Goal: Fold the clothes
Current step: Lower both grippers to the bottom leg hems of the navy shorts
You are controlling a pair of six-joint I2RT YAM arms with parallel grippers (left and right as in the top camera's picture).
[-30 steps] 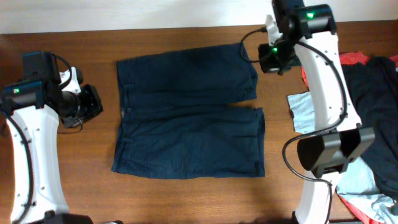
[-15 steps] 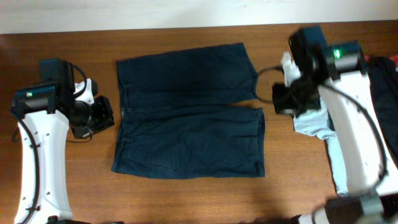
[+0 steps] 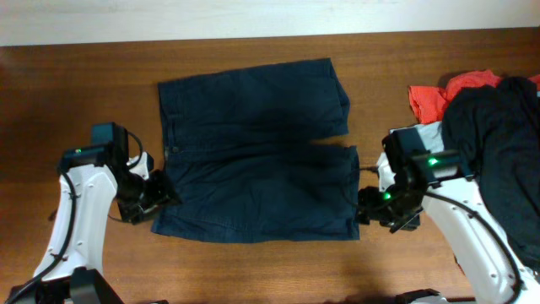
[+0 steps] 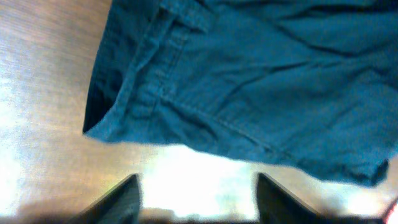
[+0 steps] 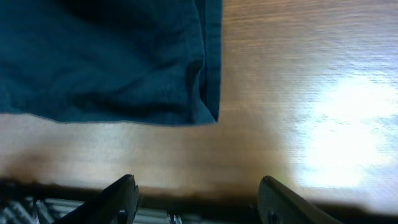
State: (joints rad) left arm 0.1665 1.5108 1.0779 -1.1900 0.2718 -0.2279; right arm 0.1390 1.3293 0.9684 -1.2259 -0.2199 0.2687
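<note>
The clothes, a pair of dark navy shorts (image 3: 253,160), lie flat in the middle of the brown table (image 3: 84,76), waistband to the left and both legs pointing right. My left gripper (image 3: 162,199) sits at the near waistband corner (image 4: 93,127). In the left wrist view its jaws stand open (image 4: 198,190) over bare wood, just short of the fabric (image 4: 261,74). My right gripper (image 3: 368,208) is beside the near leg's hem corner (image 5: 214,117). It is open too (image 5: 198,190), with nothing between its fingers and the cloth (image 5: 106,62) a little ahead.
A heap of other garments lies at the table's right end: a red piece (image 3: 447,89), a dark one (image 3: 498,152) and a light blue T-shirt (image 3: 415,139) under the right arm. The table's near edge (image 5: 205,202) runs just below the right fingers.
Both arms have come down to the near corners of the shorts, the right one swinging from the far edge. Both grippers have gone from shut to open. The shorts have not moved.
</note>
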